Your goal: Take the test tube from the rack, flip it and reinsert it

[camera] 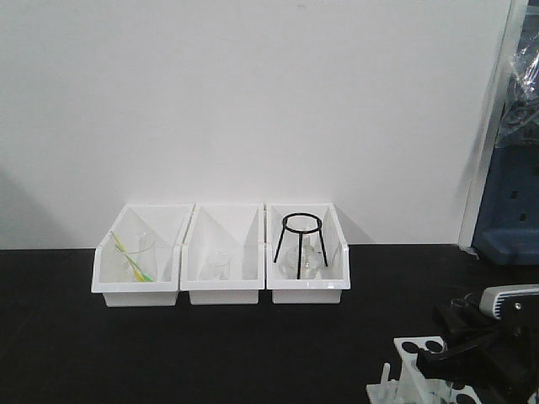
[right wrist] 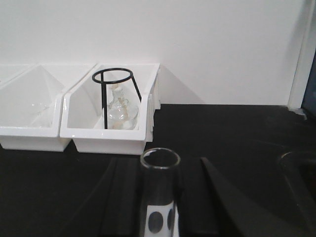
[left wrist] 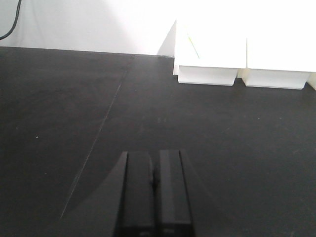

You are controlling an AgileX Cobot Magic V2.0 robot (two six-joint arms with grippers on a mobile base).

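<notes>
Right end effector [right wrist: 160, 219] clamped on clear glass test tube [right wrist: 159, 170], round mouth up; left end effector [left wrist: 154, 197] black, flat, together.

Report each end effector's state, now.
Left end effector: closed, empty.
Right end effector: closed on the tube.

Three bins sitting side by side in row on table [camera: 253, 353], backing toward wall [camera: 253, 101]. Left bin [camera: 135, 291] holding glass [camera: 147, 252], stick [camera: 130, 257] leaning inside it. Middle bin [camera: 221, 295] holding small beaker [camera: 217, 268]. Right bin [camera: 305, 295] holding ring stand [right wrist: 103, 98], flask [right wrist: 118, 111] sitting under ring, between legs. Rack [camera: 418, 358] sitting at table's near right, well in front of bins. Test tube [right wrist: 159, 197] standing upright inside right gripper [right wrist: 162, 168], in front of right bin.
</notes>
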